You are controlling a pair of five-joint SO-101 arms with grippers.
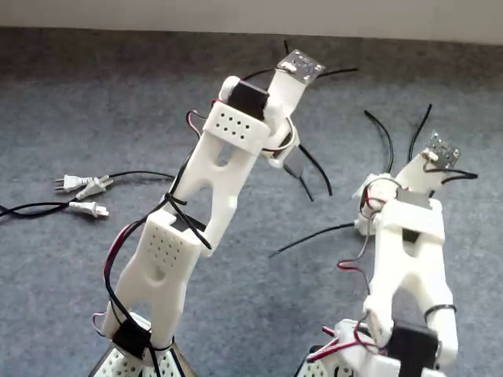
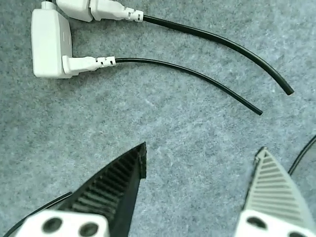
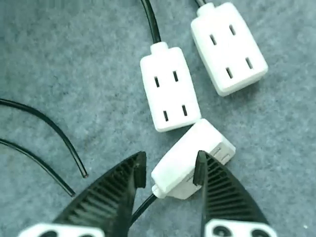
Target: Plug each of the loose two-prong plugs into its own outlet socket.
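Step in hand: securing a socket block. The right gripper (image 3: 170, 157) is just above the tipped block (image 3: 180, 163), fingers apart, not clamping. The left gripper (image 2: 202, 148) is hovering, fingers spread, over bare table (image 2: 163, 118). Loose plugs (image 1: 78, 184) are lying near the table's left edge, long axes left-right, upper prongs apparently pointing left. Next move: clamping the block squarely.

loose plugs (image 1: 85, 187) | on grey carpet (image 1: 47, 267) | beside white arm (image 1: 212, 181)

Robotics lab or workshop, likely: grey felt mat (image 1: 71, 110), two white plastic arms (image 1: 161, 259) with bare wiring (image 1: 107, 275), loose plugs (image 1: 82, 188), cut cords (image 2: 197, 75), pale wall (image 1: 236, 14).
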